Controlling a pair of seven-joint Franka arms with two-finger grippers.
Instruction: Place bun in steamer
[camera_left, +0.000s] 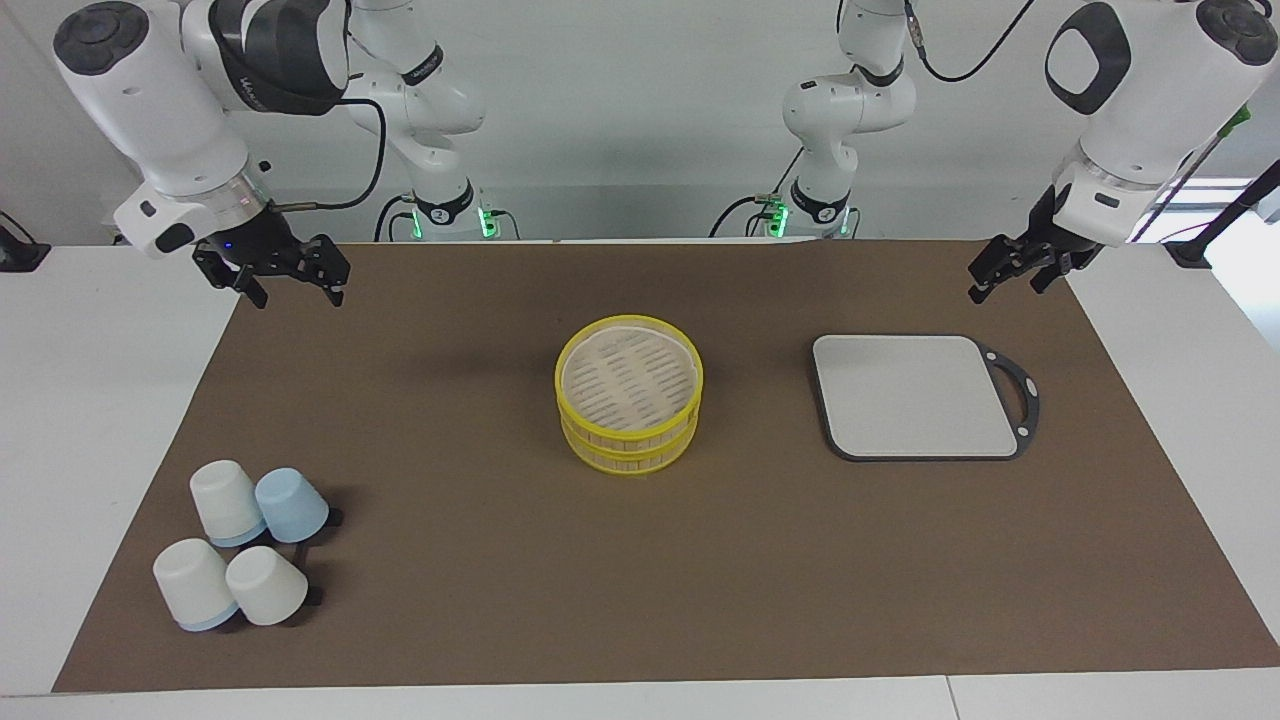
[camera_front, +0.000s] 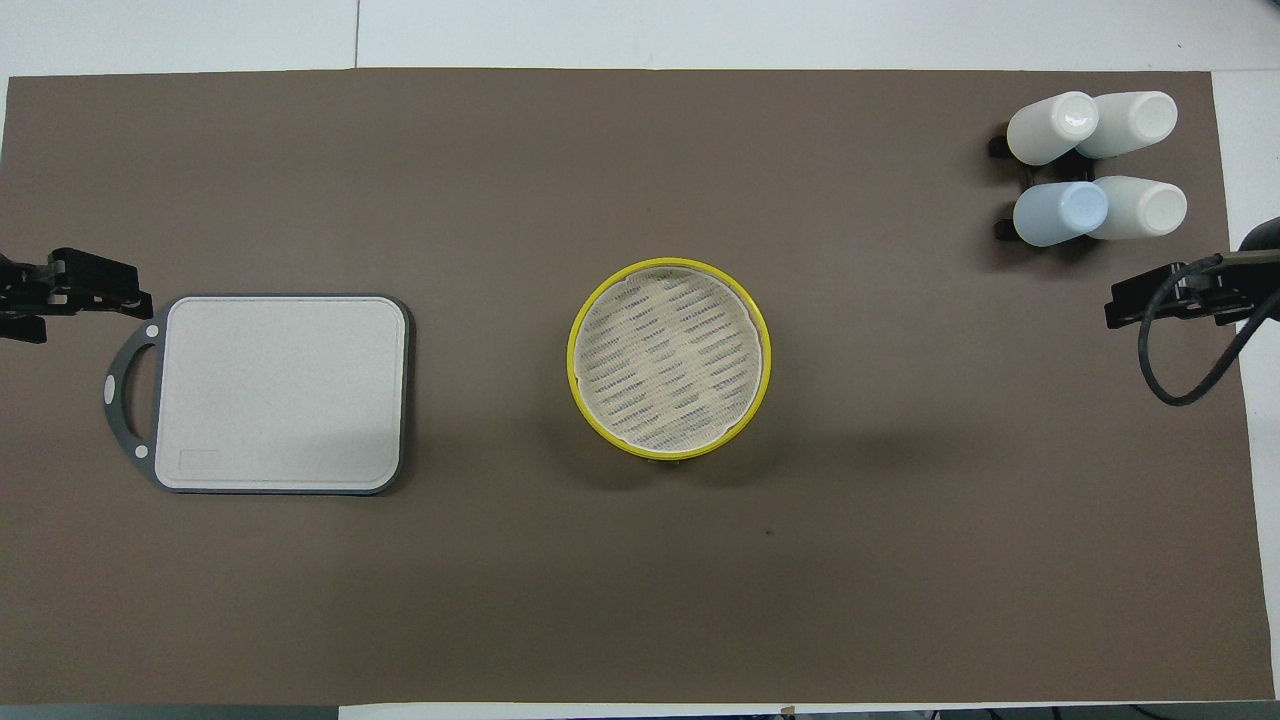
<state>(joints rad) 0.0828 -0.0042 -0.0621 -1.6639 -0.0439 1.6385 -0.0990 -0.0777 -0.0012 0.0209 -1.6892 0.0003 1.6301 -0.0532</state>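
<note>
The right gripper (camera_left: 290, 285) hangs in the air over the mat's (camera_left: 480, 580) edge at the right arm's end of the table, fingers spread and holding nothing. In the overhead view the right gripper (camera_front: 1165, 295) shows at that same edge. The left gripper (camera_left: 1005, 275) hangs over the mat's corner at the left arm's end, just off the board's (camera_left: 915, 395) handle end as the overhead view shows it (camera_front: 75, 290) — its fingers are apart.

The steamer (camera_left: 628, 392) stands upright at the mat's middle, well apart from both grippers — a round yellow-rimmed stack, two tiers showing, with slats on top. Being round, it has no long axis; its slats run on a slant across the top in the overhead view (camera_front: 668, 357). No bun shows in either view.

The board lies flat beside the steamer toward the left arm's end, handle turned away from the steamer. Four upturned cups (camera_left: 245, 555), one of them blue, cluster farther from the robots than the steamer, toward the right arm's end.
</note>
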